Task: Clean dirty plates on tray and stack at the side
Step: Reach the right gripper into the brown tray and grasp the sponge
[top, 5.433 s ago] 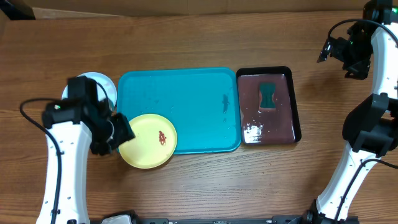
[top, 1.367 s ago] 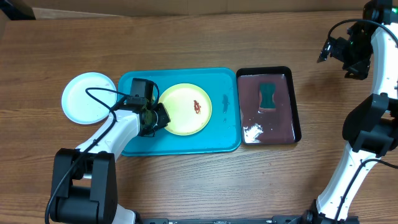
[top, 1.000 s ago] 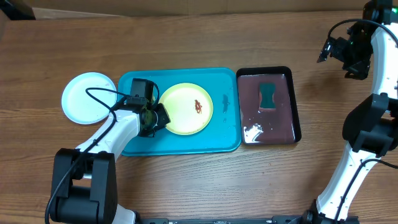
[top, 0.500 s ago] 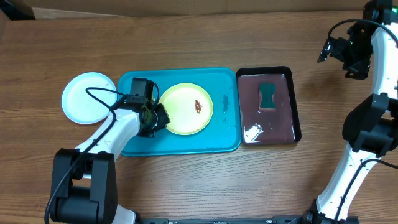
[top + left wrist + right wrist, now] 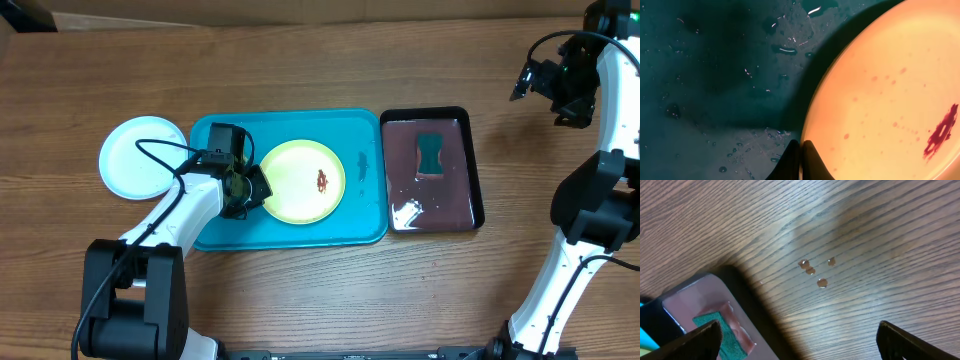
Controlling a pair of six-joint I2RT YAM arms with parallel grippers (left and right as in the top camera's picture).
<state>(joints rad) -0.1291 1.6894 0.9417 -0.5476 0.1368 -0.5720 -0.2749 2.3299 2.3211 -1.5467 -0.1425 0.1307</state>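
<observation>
Left fingers (image 5: 796, 159) pinch the rim of the smeared yellow-green plate (image 5: 303, 181) on the tray (image 5: 300, 125); right fingers (image 5: 540, 82) spread, empty. White plate (image 5: 140, 160) apparently done, at worktop (image 5: 300, 50) left edge.

A narrow black rectangular plastic tray (image 5: 425, 112) of reddish-brown liquid lies toward the brown wooden table's (image 5: 300, 290) right edge. A teal notched sponge (image 5: 430, 152) sits in its far half. Small droplets (image 5: 822, 283) dot the wood nearby.

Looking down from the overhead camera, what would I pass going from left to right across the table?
White plate → yellow-green plate → black tray of dark liquid → right arm.
</observation>
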